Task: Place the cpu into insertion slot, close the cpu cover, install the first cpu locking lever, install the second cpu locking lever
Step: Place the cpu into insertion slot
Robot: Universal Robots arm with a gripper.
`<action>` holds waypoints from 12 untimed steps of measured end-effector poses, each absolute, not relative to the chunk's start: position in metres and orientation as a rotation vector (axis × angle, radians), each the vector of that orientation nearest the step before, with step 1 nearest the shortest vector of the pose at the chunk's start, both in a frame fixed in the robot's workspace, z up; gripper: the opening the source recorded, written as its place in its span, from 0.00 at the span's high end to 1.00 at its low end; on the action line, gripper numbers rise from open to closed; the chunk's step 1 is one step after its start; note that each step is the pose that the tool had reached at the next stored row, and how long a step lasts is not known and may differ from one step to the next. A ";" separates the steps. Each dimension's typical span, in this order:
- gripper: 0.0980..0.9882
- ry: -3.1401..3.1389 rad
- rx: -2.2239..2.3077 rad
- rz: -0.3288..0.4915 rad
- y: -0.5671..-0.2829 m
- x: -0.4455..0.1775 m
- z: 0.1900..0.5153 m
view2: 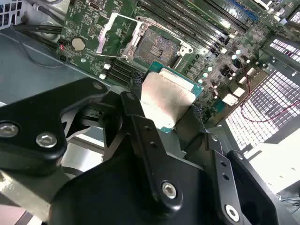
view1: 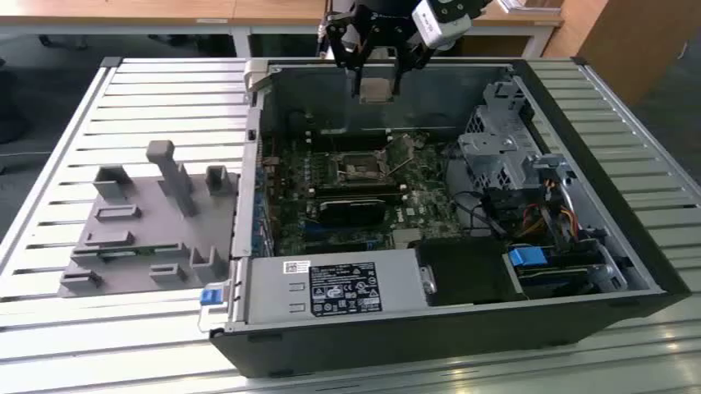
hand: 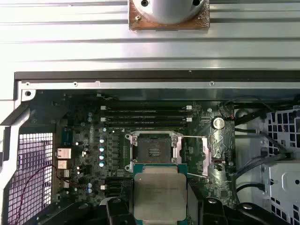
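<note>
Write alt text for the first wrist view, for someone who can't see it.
The gripper holds the cpu, silver top facing the camera, above an open computer case. Beyond it on the green motherboard, the insertion slot sits empty with the cpu cover swung open beside it.

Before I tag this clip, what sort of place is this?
Probably a robotics lab or test bench: an opened computer case lies on a slatted metal table, a grey fixture block sits beside it, and the gripper holds the cpu over the motherboard.
</note>
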State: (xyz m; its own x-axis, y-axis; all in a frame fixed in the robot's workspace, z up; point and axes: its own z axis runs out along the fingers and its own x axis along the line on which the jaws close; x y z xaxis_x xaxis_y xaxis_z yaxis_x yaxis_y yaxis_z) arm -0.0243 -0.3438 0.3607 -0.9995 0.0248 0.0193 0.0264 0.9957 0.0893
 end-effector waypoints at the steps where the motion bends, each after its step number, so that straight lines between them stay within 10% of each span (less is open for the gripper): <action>1: 0.50 -3.120 -0.040 -0.140 -0.344 -0.024 0.361; 12: 0.50 -3.120 -0.059 -0.140 -0.344 -0.024 0.361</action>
State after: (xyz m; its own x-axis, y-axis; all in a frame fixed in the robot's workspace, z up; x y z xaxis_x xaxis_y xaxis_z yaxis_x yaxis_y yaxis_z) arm -0.0243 -0.3439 0.3607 -0.9991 0.0369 0.0193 0.0385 0.9953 0.0893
